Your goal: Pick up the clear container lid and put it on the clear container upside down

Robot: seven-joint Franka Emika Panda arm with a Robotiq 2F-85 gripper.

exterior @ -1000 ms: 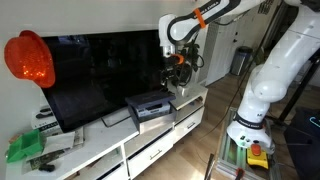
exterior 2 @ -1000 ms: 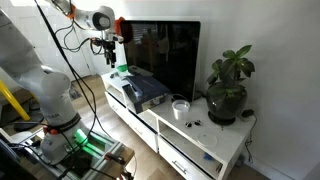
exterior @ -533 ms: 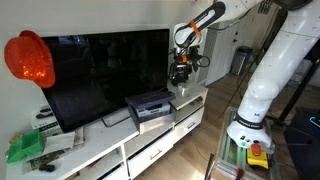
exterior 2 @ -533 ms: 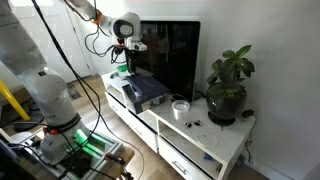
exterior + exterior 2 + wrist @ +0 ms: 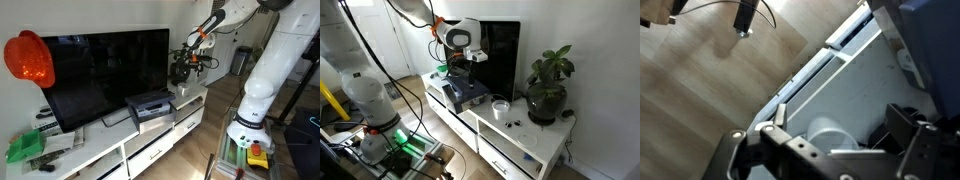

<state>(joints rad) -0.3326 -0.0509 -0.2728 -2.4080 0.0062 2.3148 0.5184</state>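
The clear container (image 5: 501, 106) stands on the white TV cabinet (image 5: 525, 140), between the black device (image 5: 465, 92) and the potted plant (image 5: 548, 95). It shows as a pale round tub in the wrist view (image 5: 828, 132). I cannot make out the lid as a separate piece. My gripper (image 5: 461, 68) hangs in the air near the container, and also shows in an exterior view (image 5: 184, 72). In the wrist view the gripper (image 5: 840, 152) is open and empty, with the tub far below between the fingers.
A large TV (image 5: 100, 65) stands along the back of the cabinet. Small dark items (image 5: 515, 122) lie by the container. A red hat (image 5: 29, 58) hangs at one end and a green item (image 5: 24, 147) lies below it. The cabinet's front edge drops to the wood floor (image 5: 710, 70).
The arm has swung along the cabinet, from near the TV's edge to near the container. The gripper has stayed open.
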